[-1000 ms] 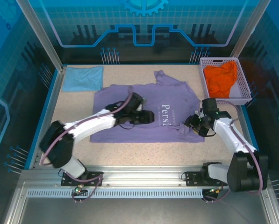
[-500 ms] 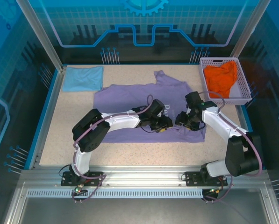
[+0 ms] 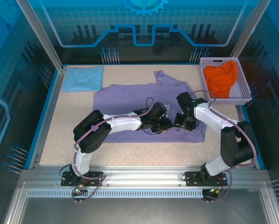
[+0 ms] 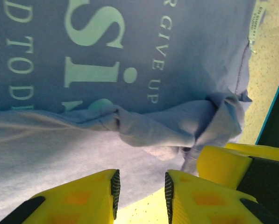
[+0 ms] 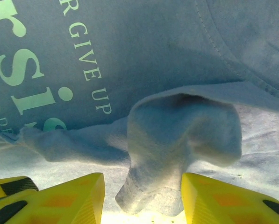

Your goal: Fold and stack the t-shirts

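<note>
The lavender t-shirt [image 3: 125, 95] lies spread across the middle of the table, with its white lettering [image 4: 99, 51] facing up. Both grippers are low over its near right part, almost tip to tip. My left gripper [image 3: 164, 126] [image 4: 140, 196] stands open over flat cloth and a strip of table, just short of a bunched ridge [image 4: 176, 130]. My right gripper [image 3: 179, 122] [image 5: 143, 198] is open astride a raised fold of the same shirt [image 5: 176, 140], with gaps on both sides. The light blue t-shirt [image 3: 83, 78] lies flat at the back left. The orange t-shirt [image 3: 219, 78] sits crumpled in the basket.
The pale lattice basket [image 3: 245, 88] stands at the back right corner. A blue raised rim [image 3: 55, 102] borders the table. Bare speckled tabletop [image 3: 144, 149] runs along the near edge in front of the shirt.
My left arm has swung right across the shirt until its gripper is beside the right one. My right gripper has moved slightly left over the shirt's right part.
</note>
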